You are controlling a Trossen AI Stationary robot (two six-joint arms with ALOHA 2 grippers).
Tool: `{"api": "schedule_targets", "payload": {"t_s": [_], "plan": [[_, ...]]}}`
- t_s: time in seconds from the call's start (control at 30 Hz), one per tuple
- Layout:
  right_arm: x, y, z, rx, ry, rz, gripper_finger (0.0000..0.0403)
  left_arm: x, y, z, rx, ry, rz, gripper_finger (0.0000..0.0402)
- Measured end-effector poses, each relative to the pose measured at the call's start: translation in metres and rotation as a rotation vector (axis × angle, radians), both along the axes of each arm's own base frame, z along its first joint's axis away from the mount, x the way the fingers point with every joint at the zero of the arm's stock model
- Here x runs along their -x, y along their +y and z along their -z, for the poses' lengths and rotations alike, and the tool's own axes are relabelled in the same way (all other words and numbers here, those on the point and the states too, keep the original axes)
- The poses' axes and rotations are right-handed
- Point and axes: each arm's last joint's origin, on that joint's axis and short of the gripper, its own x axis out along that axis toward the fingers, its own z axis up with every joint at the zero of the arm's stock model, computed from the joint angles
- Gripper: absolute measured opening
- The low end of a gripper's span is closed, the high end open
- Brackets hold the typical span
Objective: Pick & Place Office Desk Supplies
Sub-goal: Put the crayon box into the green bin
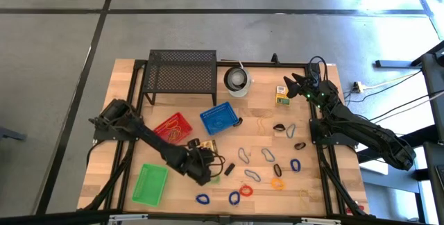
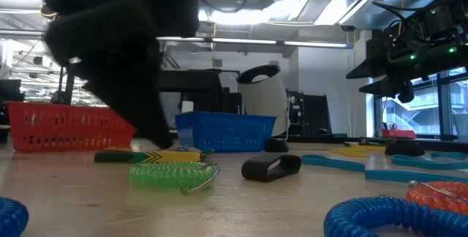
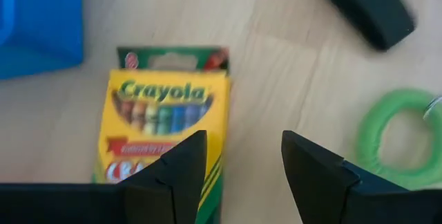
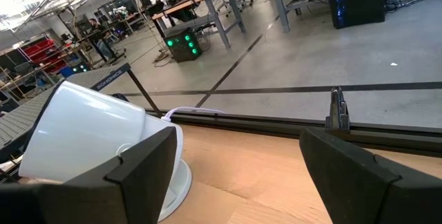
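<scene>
Tabletop, left hand (image 3: pixel 238 162) overlapping crayon box (image 3: pixel 162 124)

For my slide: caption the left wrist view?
Open left end effector above Crayola crayon box, beside green coil loop.

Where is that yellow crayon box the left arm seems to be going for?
In the high view the crayon box lies near the table's middle, just below the blue basket, with the left gripper open right over it.
</scene>
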Motion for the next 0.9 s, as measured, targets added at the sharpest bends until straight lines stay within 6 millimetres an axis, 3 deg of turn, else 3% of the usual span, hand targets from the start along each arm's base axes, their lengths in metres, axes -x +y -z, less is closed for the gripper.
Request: {"api": "schedule_targets", "payload": {"t_s": [0.4,0.9], "plan": [[0.0,0.0,0.0,0.0,0.0,0.0,0.0311,0.008,0.009,0.003,-0.066,0.113,0.008,0.0182],[0.0,0.0,0.0,0.0,0.0,0.0,0.031,0.017,0.014,0.004,-0.057,0.346,0.273,0.0182]]}}
